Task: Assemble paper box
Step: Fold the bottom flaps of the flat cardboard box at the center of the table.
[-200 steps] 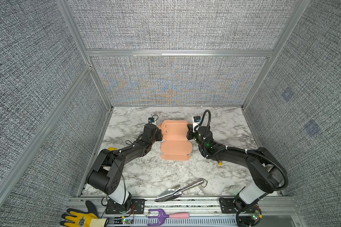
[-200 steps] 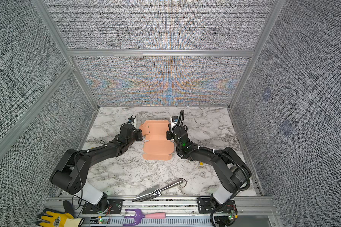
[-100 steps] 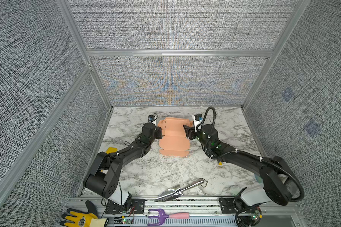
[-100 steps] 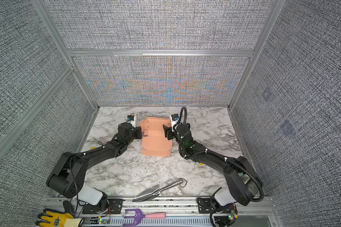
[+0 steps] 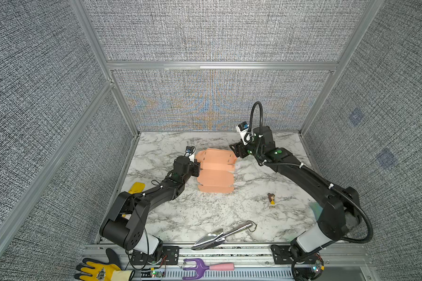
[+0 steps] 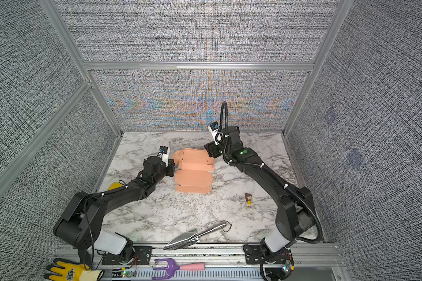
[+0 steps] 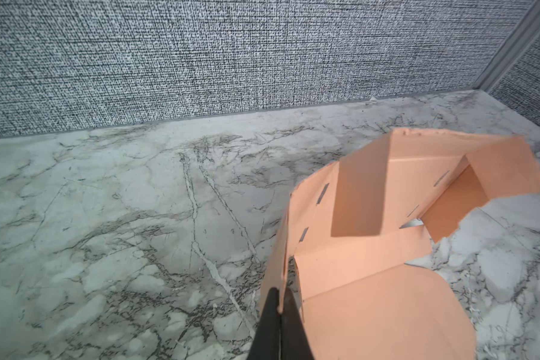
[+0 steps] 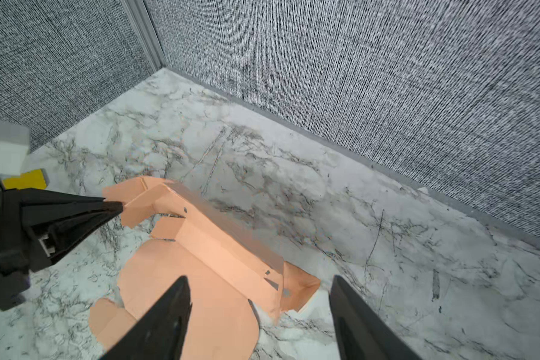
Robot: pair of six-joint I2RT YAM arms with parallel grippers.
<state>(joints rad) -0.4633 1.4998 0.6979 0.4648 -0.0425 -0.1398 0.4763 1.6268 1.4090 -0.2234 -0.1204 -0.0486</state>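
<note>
Pinching the paper box (image 5: 216, 174) from the left was your left end effector (image 7: 279, 299); your right end effector (image 8: 259, 279) gaped over its right flap.

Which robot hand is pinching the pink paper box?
The left gripper: its jaws are shut on an edge of the paper box, while the right gripper hangs open, holding nothing.

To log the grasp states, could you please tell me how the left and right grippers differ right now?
The left gripper is shut, its fingers pinching an edge flap of the paper box; the right gripper is open and holds nothing. The left gripper sits low beside the box; the right gripper hangs above the box's far corner. Both have black tapered fingers and face the same box.
</note>
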